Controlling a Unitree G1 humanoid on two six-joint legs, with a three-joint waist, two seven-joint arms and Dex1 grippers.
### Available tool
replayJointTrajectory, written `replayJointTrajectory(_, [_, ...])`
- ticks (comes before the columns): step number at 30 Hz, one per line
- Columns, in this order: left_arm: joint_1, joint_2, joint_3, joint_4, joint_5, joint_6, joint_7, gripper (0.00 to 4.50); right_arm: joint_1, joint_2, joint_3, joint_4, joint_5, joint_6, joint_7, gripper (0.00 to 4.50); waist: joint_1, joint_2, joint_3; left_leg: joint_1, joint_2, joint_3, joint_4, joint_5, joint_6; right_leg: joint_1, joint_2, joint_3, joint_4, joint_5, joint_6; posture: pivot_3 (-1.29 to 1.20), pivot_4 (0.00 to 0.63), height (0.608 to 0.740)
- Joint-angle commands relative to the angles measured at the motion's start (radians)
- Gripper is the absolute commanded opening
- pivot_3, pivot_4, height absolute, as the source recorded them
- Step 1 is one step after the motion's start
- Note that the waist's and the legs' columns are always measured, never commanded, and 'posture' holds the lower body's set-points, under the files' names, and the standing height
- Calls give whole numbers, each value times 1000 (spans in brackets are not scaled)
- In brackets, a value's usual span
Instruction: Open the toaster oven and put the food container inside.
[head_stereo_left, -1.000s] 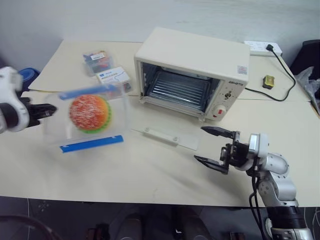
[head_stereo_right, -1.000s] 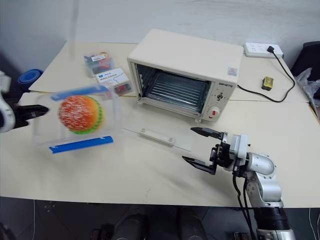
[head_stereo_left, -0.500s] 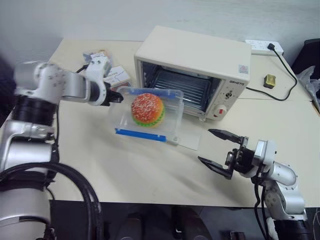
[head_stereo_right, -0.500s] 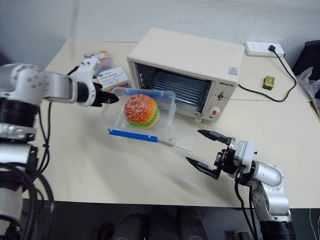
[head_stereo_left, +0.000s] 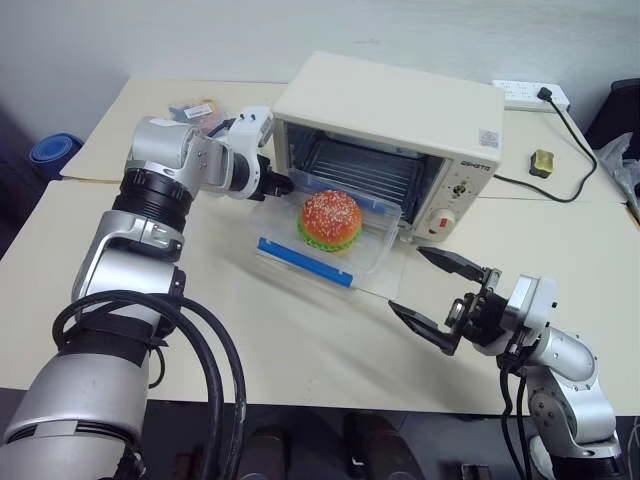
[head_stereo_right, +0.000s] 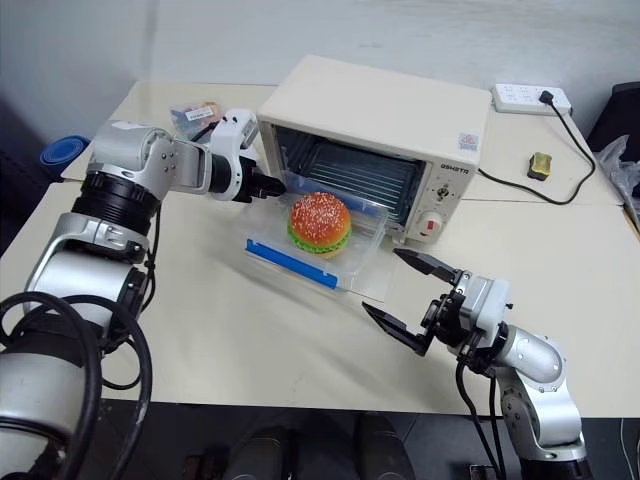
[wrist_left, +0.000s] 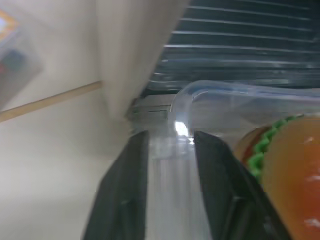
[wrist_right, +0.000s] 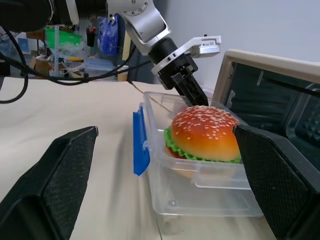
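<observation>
Resting on the lowered glass door (head_stereo_left: 385, 282) of the cream-white boxy toaster oven (head_stereo_left: 390, 140), the clear plastic rectangular food container (head_stereo_left: 330, 235) sits just in front of the oven's open mouth, its far edge close to the wire rack (head_stereo_left: 365, 175) inside. A toy hamburger with a sesame bun (head_stereo_left: 331, 219) lies in the box, and a blue clip (head_stereo_left: 305, 261) runs along the side nearest the robot. The left gripper (head_stereo_left: 283, 185) reaches in from the left; its two black fingers (wrist_left: 127, 190) straddle the container's clear rim at the corner nearest the oven's left wall, one finger on each side of the plastic, but whether they press on the rim or stand slightly off it I cannot tell. The right gripper (head_stereo_left: 432, 292) hovers above the beige table (head_stereo_left: 220, 330), near the front right corner of the door, its fingers spread wide and holding nothing. A red knob (head_stereo_left: 433, 226) shows on the oven's front panel, and a black cord (head_stereo_left: 560, 150) runs from behind the oven to a white power strip (head_stereo_left: 530, 95). Two smaller clear boxes of colourful items (head_stereo_left: 195, 112) lie behind the left arm.
</observation>
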Motion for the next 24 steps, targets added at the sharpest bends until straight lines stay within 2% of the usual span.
replayJointTrajectory(1, [-18,27,140,-34,-20,1,-30,2774,-6,-4,7,-51,1,22,-28,4500,-2,0,0,-2,0,1,0,0,0,-3,0,0,2,0,0,0,150,740])
replayJointTrajectory(2, [-1,53,171,-55,-28,16,-51,3062,-10,-14,10,-64,-3,50,-46,4500,-2,0,0,-6,0,1,2,0,0,-7,0,0,4,0,0,0,150,740])
replayJointTrajectory(4, [37,110,227,-93,-37,44,-81,3062,-10,-44,14,-101,-8,134,-89,4500,-12,0,0,-9,0,1,2,1,-1,-11,0,1,6,0,0,0,150,740])
replayJointTrajectory(6, [142,215,222,-215,-44,14,-217,3062,1,-100,31,-156,48,249,-85,4500,-28,1,0,-9,1,1,2,2,-2,-12,0,1,6,0,0,0,150,740])
replayJointTrajectory(7, [184,249,218,-265,-44,-3,-264,3087,7,-123,36,-175,63,286,-79,4132,-30,1,0,-8,1,2,0,2,-2,-13,0,3,7,0,0,0,150,740])
replayJointTrajectory(9, [340,344,241,-399,-61,-112,-426,2696,10,-172,79,-213,52,368,-79,3597,-29,1,-1,-9,1,-1,0,2,-3,-14,1,3,7,0,0,0,150,740])
replayJointTrajectory(11, [501,405,264,-525,-64,-285,-591,2246,-7,-187,129,-227,29,426,-97,2947,-25,1,-1,-8,1,-1,0,2,-3,-14,1,4,7,0,-1,0,150,740])
replayJointTrajectory(13, [640,429,264,-631,-50,-442,-705,1588,-34,-190,185,-223,-2,473,-106,2225,-19,0,-1,-9,1,-2,1,2,-4,-14,0,3,6,0,-2,0,150,740])
replayJointTrajectory(15, [744,418,242,-711,-34,-522,-754,850,-68,-169,247,-186,-62,475,-115,1408,0,-1,-1,-10,-1,-4,2,3,-2,-12,-2,1,5,0,-2,0,150,740])
replayJointTrajectory(17, [798,361,225,-738,-7,-589,-728,243,-119,-121,297,-127,-131,447,-148,735,12,-1,-2,-9,-2,-6,4,2,0,-8,-3,0,3,0,-2,0,150,740])
replayJointTrajectory(18, [811,336,217,-738,8,-611,-710,4,-142,-101,311,-103,-157,439,-165,435,16,-2,-2,-9,-2,-6,4,2,1,-7,-4,0,2,0,-1,0,150,740])
replayJointTrajectory(19, [815,301,210,-731,28,-645,-684,0,-167,-74,315,-77,-182,426,-187,36,19,-2,-2,-8,-3,-6,4,2,2,-6,-4,0,2,0,-1,0,150,740])
replayJointTrajectory(24, [775,161,180,-663,94,-696,-578,0,-280,11,306,40,-273,388,-267,36,21,-2,-2,-10,-4,-5,5,1,5,-8,-4,0,2,1,1,0,150,740])
